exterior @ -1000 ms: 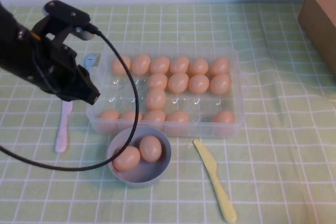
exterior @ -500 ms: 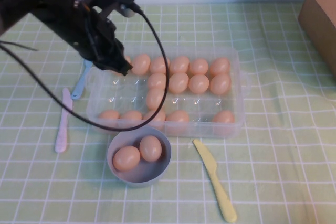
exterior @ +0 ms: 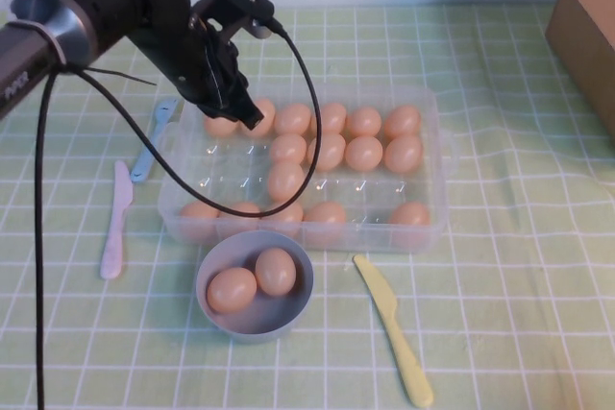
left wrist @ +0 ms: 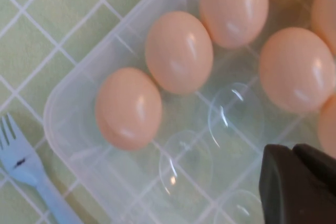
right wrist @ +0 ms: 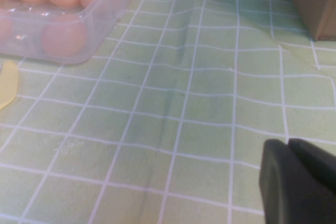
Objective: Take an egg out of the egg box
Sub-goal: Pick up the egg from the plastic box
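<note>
- Green checked cloth is seen under the egg box.
- The egg lies in the box's far-left corner cup, just beside the left gripper, whose jaws are closed and empty.
- The right gripper, shut, is parked well apart.

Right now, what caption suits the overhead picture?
Left gripper, shut, hovers over the egg box's far-left corner; right gripper out of view.

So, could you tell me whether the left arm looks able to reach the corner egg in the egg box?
Probably yes: the left gripper, jaws shut, hovers beside the corner egg in the uncovered egg box; right gripper parked aside.
</note>
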